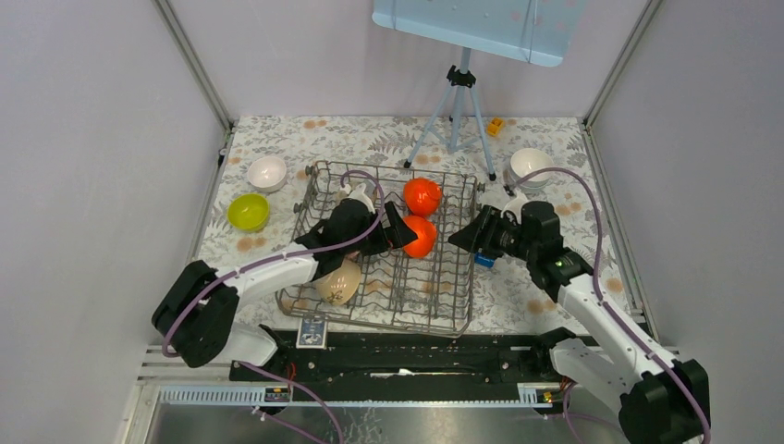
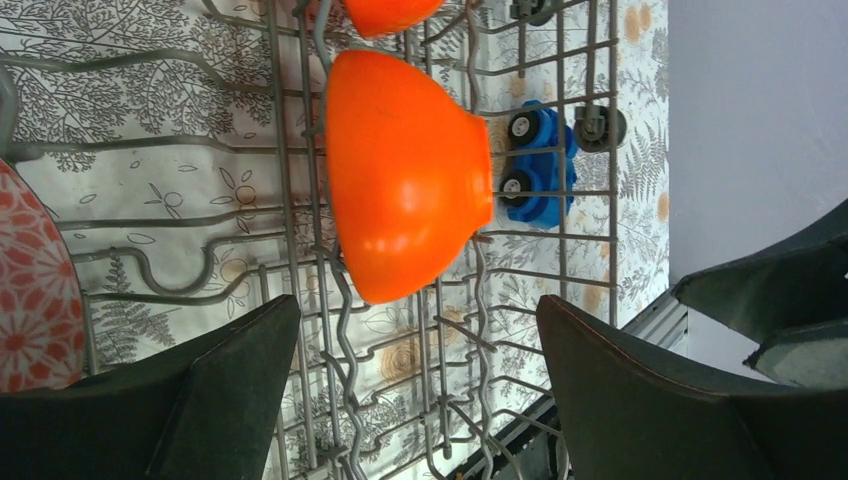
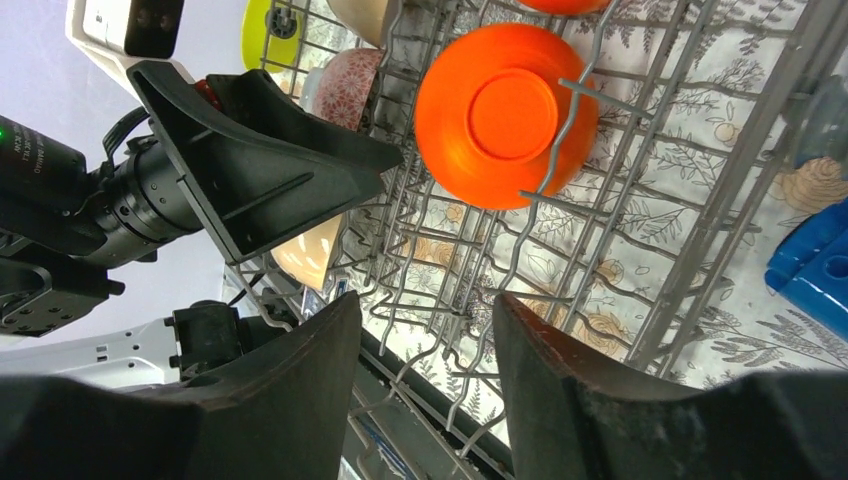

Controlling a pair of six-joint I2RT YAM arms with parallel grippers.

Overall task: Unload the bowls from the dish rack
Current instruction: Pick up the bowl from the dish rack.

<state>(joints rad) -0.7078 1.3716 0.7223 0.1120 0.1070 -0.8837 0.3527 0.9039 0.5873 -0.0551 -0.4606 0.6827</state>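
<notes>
The grey wire dish rack (image 1: 384,321) sits mid-table. Two orange-red bowls stand in it, a far one (image 1: 422,195) and a near one (image 1: 421,236). My left gripper (image 1: 402,229) reaches into the rack, open, its tips just short of the near orange bowl (image 2: 405,175) and empty (image 2: 420,320). My right gripper (image 1: 464,236) hovers open at the rack's right side, facing that bowl's base (image 3: 500,115), with nothing between its fingers (image 3: 428,305). A beige bowl (image 1: 339,282) lies at the rack's front left. A red-patterned bowl (image 2: 35,270) is behind the left arm.
On the table left of the rack sit a white bowl (image 1: 267,173) and a lime-yellow bowl (image 1: 249,212). Another white bowl (image 1: 532,166) is at the back right. A blue block (image 1: 483,261) lies beside the rack's right side. A grey tripod (image 1: 458,111) stands behind.
</notes>
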